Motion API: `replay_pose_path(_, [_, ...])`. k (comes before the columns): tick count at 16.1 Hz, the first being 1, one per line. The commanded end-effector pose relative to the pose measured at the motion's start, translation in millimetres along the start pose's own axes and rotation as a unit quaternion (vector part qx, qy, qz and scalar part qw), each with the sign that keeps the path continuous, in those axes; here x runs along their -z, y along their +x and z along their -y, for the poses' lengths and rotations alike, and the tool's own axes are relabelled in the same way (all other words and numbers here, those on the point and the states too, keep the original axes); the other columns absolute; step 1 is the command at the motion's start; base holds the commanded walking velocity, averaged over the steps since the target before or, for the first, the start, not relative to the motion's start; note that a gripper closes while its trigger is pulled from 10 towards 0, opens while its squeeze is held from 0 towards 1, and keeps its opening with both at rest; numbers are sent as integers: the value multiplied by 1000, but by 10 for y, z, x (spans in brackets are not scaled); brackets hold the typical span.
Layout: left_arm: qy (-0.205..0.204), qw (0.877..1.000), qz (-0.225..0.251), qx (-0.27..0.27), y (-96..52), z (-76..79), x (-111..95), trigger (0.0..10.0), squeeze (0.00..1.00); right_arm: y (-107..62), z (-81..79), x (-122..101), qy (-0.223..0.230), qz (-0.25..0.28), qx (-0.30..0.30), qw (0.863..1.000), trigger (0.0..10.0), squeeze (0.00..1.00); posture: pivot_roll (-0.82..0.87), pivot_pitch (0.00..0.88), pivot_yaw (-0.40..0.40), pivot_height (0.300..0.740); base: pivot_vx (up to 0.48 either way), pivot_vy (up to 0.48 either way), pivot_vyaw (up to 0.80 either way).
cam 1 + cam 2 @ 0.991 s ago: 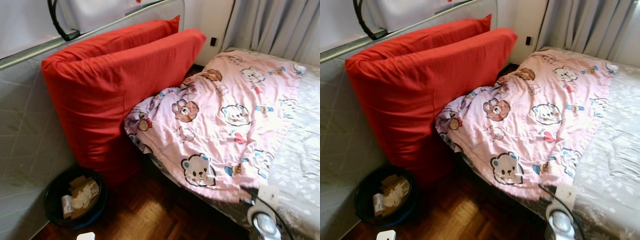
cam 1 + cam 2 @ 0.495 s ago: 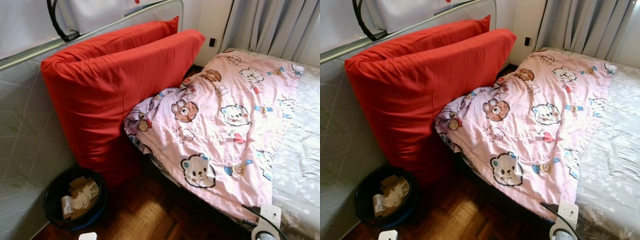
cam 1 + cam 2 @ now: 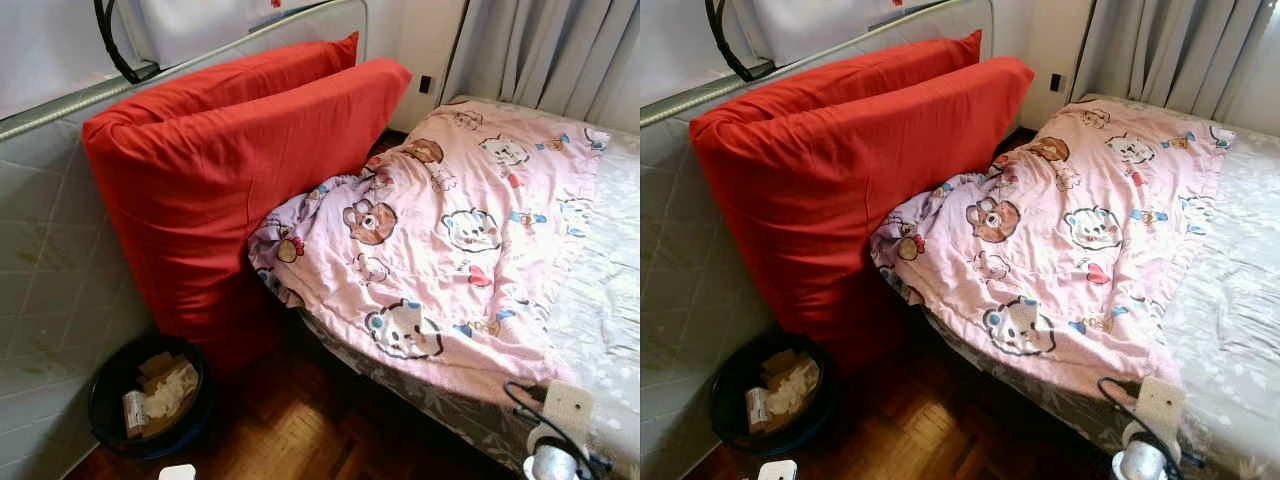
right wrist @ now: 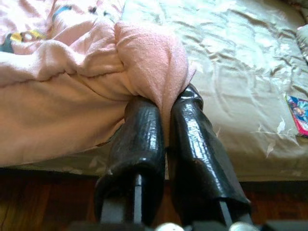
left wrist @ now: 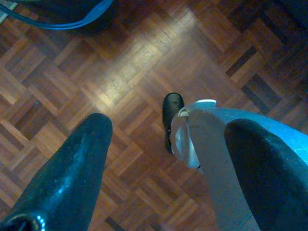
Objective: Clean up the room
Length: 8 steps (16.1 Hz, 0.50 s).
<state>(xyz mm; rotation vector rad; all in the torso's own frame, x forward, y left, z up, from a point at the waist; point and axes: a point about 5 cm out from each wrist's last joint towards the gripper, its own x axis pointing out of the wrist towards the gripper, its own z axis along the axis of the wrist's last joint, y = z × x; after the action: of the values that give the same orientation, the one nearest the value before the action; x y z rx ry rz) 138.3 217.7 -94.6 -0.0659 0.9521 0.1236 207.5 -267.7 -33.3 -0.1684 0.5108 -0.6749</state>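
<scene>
Right wrist view: right gripper (image 4: 166, 103) with both black fingers pinched together on a fold of the pink cartoon-bear blanket (image 3: 455, 225); the fold bulges above the fingertips; a small colourful card (image 4: 299, 111) lies on the sheet

Left wrist view: left gripper (image 5: 168, 139) hangs over the brown parquet floor (image 5: 130, 62); its fingers stand well apart with nothing between them; a silver leg and a black foot (image 5: 172, 113) show below it

Head views: right arm's silver wrist (image 3: 553, 455) at the near right, by the blanket's near corner on the bed

Blanket: spread over the left part of the grey patterned bed sheet (image 3: 610, 290); its left edge hangs off the bed, touching the two red upright cushions (image 3: 230, 170)

Edges: cushions lean on a grey quilted mattress (image 3: 50, 280) at far left; grey curtains (image 3: 560, 50) behind the bed

Open room: parquet strip between bed and cushions; a round dark bin holding cardboard scraps (image 3: 150, 395) sits at its near left
</scene>
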Motion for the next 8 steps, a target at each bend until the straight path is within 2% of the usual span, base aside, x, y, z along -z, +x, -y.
replay_pose_path(1, [5, 1000, -10, -4, -14, -38, 39, 10000, 0, -91, -104, 225, -9, -73, -40, 996, 10000, 0, 2, 37, 3, 740, 0, 0, 0])
replay_pose_path(2, [5, 1000, -9, -4, -13, -38, 38, 10000, 0, -141, -166, 324, -7, -112, -67, 991, 10000, 0, 2, 37, 4, 740, 0, 0, 0])
replay_pose_path(3, [6, 1000, -9, -4, -13, -38, 36, 10000, 0, -168, -197, 367, -7, -127, -81, 989, 10000, 0, 2, 37, 4, 740, 0, 0, 0])
replay_pose_path(6, [4, 1000, -8, -5, -13, -40, 35, 10000, 0, -234, -189, 507, -2, -173, -79, 982, 10000, 0, 3, 38, 5, 740, 0, 0, 0])
replay_pose_path(8, [4, 1000, -8, -3, -14, -40, 38, 10000, 0, -225, -147, 530, 27, -191, -68, 979, 10000, 0, 3, 41, 5, 740, 0, 0, 0])
